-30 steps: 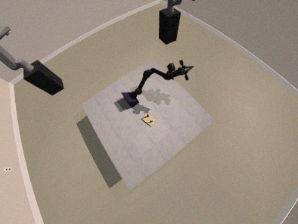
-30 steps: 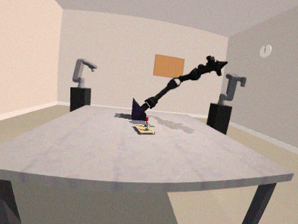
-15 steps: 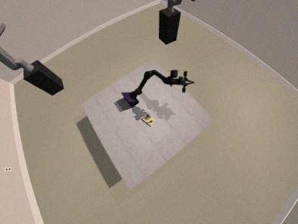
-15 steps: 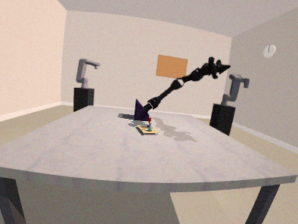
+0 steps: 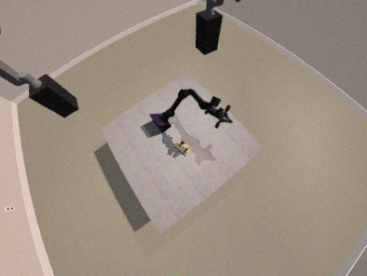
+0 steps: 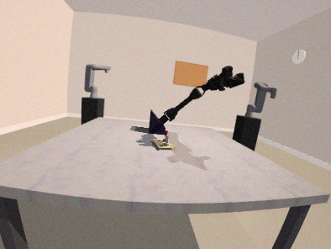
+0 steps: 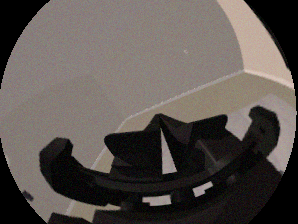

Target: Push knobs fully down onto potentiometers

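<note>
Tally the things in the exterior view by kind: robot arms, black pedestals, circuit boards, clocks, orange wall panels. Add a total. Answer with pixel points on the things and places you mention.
Robot arms: 3 (one black arm (image 5: 177,103) (image 6: 185,102), two grey arms (image 5: 28,79) (image 5: 214,6) (image 6: 88,77) (image 6: 260,98))
Black pedestals (image 5: 53,95) (image 5: 208,33) (image 6: 92,111) (image 6: 247,131): 2
Circuit board (image 5: 182,148) (image 6: 159,144): 1
Clock (image 6: 299,56): 1
Orange wall panel (image 6: 191,73): 1
Total: 8

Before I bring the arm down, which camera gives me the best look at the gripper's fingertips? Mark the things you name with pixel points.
The wrist view: the gripper (image 5: 230,121) (image 6: 242,78) (image 7: 158,116) fills its foreground, tips meeting. The top view shows it small, beyond the circuit board (image 5: 183,147) (image 6: 163,145); the exterior view, a dark cluster raised high.
</note>
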`<state>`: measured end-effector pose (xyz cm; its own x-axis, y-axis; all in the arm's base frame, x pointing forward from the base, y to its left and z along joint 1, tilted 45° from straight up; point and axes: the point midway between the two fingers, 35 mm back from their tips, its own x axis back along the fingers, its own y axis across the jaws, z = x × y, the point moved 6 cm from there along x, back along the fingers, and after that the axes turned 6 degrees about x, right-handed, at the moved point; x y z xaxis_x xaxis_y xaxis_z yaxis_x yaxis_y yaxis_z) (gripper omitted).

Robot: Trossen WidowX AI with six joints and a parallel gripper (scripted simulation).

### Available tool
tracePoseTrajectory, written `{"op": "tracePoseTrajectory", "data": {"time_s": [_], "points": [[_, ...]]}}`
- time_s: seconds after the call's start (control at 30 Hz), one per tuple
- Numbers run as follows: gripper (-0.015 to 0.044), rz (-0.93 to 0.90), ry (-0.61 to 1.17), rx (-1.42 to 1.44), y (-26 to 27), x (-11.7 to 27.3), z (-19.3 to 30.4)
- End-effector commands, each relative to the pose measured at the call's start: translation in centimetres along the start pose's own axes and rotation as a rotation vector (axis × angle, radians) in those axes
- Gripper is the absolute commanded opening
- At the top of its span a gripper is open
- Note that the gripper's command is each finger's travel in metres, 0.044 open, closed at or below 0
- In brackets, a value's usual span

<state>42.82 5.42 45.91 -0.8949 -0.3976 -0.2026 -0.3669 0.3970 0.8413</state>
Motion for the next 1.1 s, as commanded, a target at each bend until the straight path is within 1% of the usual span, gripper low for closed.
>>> {"op": "tracePoseTrajectory", "data": {"time_s": [0.0,0.27,0.53,0.8,1.07], "points": [[0.0,0.108,0.053,0.067,-3.4,0.0,0.5],[0.0,0.305,0.202,0.178,-9.7,0.6,1.8],[0.0,0.47,0.397,0.262,-15.8,2.5,3.5],[0.0,0.589,0.636,0.308,-21.2,5.7,5.6],[0.0,0.667,0.878,0.3,-25.3,9.8,7.6]]}}
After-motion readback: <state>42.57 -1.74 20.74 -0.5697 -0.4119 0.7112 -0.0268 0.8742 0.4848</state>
